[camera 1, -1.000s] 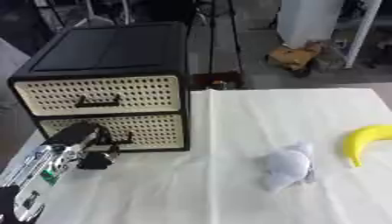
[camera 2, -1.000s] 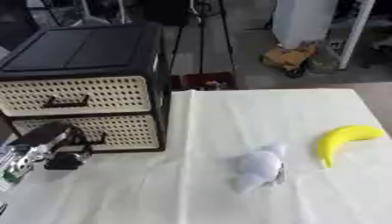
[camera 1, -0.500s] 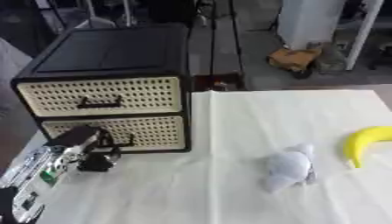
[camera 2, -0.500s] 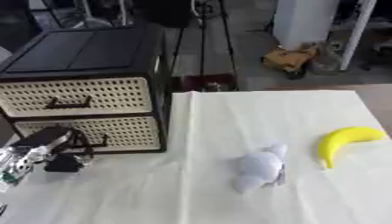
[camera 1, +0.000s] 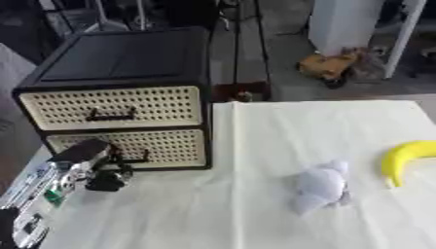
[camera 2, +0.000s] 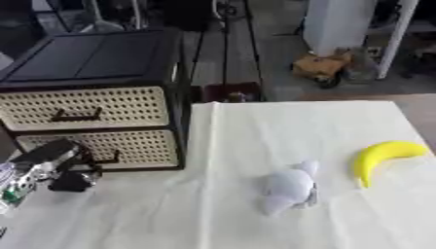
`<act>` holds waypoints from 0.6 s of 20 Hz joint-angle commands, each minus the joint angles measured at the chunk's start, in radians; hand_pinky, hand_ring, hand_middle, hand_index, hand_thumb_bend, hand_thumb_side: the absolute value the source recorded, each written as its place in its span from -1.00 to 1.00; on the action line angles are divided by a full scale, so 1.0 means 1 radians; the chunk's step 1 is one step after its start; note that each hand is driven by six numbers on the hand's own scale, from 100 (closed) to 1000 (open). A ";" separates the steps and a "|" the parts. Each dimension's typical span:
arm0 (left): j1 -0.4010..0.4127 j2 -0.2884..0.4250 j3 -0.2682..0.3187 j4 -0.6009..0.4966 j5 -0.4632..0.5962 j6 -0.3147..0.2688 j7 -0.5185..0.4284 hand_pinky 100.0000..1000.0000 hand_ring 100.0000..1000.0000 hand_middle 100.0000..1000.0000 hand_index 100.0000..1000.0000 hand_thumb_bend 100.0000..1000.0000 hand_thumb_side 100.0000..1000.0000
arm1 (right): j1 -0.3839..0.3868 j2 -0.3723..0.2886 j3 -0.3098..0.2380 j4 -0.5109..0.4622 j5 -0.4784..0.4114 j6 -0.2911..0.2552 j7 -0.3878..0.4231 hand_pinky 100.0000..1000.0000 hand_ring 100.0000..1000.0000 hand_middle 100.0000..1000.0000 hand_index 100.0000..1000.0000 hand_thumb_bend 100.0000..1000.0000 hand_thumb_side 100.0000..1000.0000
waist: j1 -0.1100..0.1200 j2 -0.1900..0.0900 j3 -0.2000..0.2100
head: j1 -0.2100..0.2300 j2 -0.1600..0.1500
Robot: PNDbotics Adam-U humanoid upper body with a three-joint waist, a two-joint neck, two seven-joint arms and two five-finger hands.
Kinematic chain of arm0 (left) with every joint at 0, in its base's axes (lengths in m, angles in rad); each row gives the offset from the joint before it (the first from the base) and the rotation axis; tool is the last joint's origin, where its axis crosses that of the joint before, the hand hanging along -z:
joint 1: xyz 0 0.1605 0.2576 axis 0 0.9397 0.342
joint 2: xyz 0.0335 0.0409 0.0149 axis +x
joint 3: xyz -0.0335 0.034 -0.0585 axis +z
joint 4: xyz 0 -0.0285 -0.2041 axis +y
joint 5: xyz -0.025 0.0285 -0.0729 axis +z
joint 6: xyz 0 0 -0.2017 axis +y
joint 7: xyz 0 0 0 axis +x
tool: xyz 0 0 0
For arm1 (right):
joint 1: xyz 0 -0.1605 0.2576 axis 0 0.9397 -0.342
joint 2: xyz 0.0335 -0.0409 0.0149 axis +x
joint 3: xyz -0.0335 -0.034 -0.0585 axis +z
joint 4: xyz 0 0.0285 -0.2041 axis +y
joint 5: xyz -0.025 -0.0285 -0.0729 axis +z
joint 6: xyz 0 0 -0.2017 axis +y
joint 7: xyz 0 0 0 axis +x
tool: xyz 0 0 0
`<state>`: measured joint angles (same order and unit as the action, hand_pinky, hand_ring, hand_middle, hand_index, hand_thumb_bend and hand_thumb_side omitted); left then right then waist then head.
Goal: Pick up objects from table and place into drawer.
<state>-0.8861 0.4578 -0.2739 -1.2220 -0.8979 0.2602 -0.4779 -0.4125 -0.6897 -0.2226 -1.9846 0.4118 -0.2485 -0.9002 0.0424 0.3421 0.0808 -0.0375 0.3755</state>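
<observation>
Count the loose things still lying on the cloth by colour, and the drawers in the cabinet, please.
Yellow, a banana: 1
White, a soft toy: 1
Drawers, upper and lower, both closed: 2
Total: 4

Workshop: tripod legs point(camera 1: 136, 14), bare concrete floor point(camera 1: 281, 63).

The left arm point(camera 1: 38, 194) comes in from the view's 7 o'clock corner and runs up toward 1 o'clock, silver and black, with a green patch on its forearm. The left hand point(camera 1: 100, 168) sits at its upper end, about 9 o'clock in the view, its black fingers point(camera 1: 109, 182) curled downward. The right arm and hand show in neither eye view.
</observation>
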 commanded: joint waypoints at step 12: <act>0.000 0.033 -0.008 -0.044 -0.063 0.006 -0.017 -1.00 -1.00 -1.00 -0.03 -1.00 -0.30 | -0.001 -0.016 -0.016 -0.015 -0.006 -0.012 -0.007 0.31 0.38 0.14 0.43 -1.00 0.83 | -0.003 -0.029 0.003 | 0.000 -0.009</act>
<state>-0.8750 0.4586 -0.2820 -1.2440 -0.9537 0.2662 -0.4881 -0.4050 -0.6893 -0.2281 -1.9846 0.4111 -0.2500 -0.8991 0.0419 0.3395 0.0830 -0.0373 0.3754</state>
